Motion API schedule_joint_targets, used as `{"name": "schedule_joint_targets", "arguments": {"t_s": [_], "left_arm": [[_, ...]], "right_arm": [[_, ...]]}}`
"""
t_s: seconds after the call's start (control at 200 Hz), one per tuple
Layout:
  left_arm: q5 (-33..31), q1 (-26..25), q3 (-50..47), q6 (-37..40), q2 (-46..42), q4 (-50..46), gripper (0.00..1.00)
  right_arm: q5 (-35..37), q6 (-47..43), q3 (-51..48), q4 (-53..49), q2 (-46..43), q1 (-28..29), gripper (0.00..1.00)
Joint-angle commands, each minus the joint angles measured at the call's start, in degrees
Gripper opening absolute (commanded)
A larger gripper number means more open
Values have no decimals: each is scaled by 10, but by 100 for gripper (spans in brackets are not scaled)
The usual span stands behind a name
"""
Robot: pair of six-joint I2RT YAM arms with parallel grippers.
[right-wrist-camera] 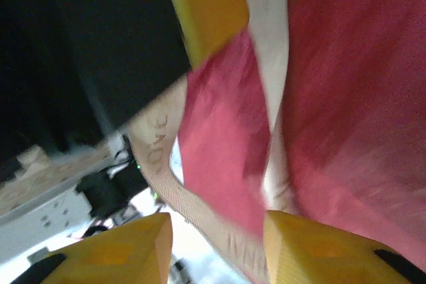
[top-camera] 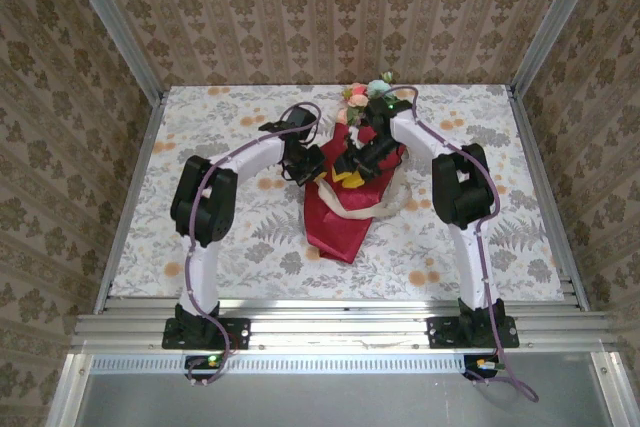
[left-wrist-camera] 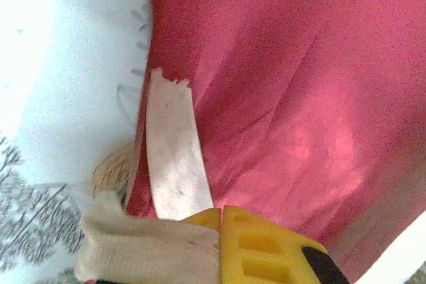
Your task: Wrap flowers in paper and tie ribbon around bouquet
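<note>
The middle of the table (top-camera: 230,247) is being blocked by the bouquet (top-camera: 335,227), left hand (top-camera: 300,165) and right hand (top-camera: 352,175). Room is being left at both sides.

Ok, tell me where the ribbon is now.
Top view: the ribbon loops across the bouquet at mid-table, right of centre. Left wrist view: one end lies along the paper at its left edge.

Red paper cone (top-camera: 340,217) is lying mid-frame, tip pointing down, blooms (top-camera: 365,95) poking out up top, cream ribbon (top-camera: 385,205) looping across its middle.
</note>
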Motion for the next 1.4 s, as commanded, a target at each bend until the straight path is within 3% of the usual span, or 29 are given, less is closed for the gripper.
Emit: {"name": "schedule_joint_targets", "arguments": {"t_s": [0.0, 0.135, 0.375, 0.515, 0.63, 0.92, 1.195, 1.395], "left_arm": [[0, -1, 21, 24, 33, 2, 5], [5, 3, 27, 20, 43, 34, 5], [32, 9, 14, 4, 36, 67, 4], [45, 12, 11, -2, 30, 64, 4], [51, 16, 5, -7, 22, 66, 3], [80, 28, -3, -15, 15, 65, 3], [92, 32, -7, -15, 12, 64, 2], [93, 32, -7, -12, 8, 61, 2]], "right_arm": [[120, -11, 80, -63, 22, 10, 44], [236, -44, 44, -26, -29, 36, 46], [438, -84, -274, 297, -247, 141, 62], [501, -60, -323, 366, -289, 171, 67], [506, -64, -310, 366, -276, 186, 68], [455, -49, -300, 369, -236, 194, 51], [437, -39, -315, 370, -226, 203, 53], [448, -43, -291, 347, -194, 205, 50]]}}
